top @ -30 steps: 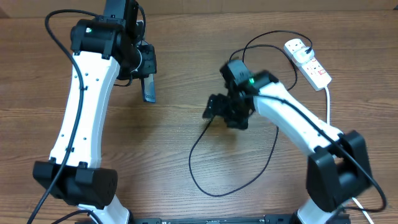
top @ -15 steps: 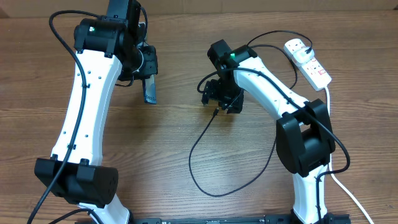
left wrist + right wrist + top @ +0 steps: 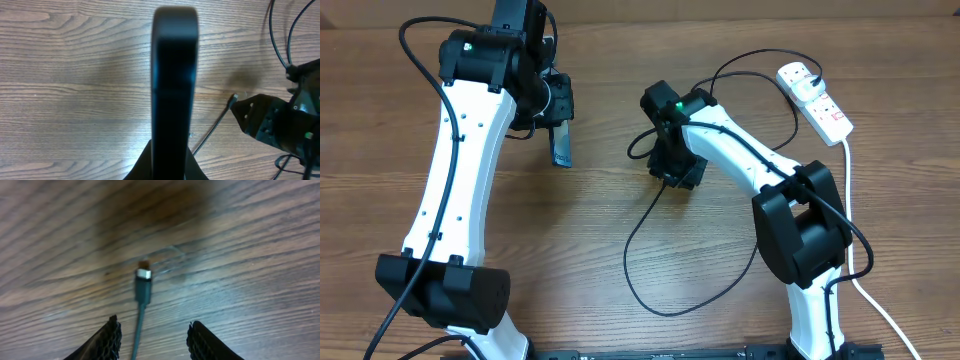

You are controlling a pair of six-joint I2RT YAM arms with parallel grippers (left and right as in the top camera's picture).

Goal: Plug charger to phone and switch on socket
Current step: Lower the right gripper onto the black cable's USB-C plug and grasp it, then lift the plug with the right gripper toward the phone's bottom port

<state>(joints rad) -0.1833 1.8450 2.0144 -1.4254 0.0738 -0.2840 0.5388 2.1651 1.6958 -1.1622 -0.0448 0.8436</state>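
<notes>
Wooden table (image 3: pixel 570 230) holds the charger (image 3: pixel 142 287), its cable inside the spread right gripper (image 3: pixel 155 335), which should pinch near the tip; left gripper (image 3: pixel 167 167) pinches the phone (image 3: pixel 174 75).

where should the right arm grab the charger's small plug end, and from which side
Grip the charger by its short black housing just behind the metal tip, from straight above, one finger on each side. It lies flat on the table, cable trailing back between the open right pincer. The left pincer holds the phone.
</notes>
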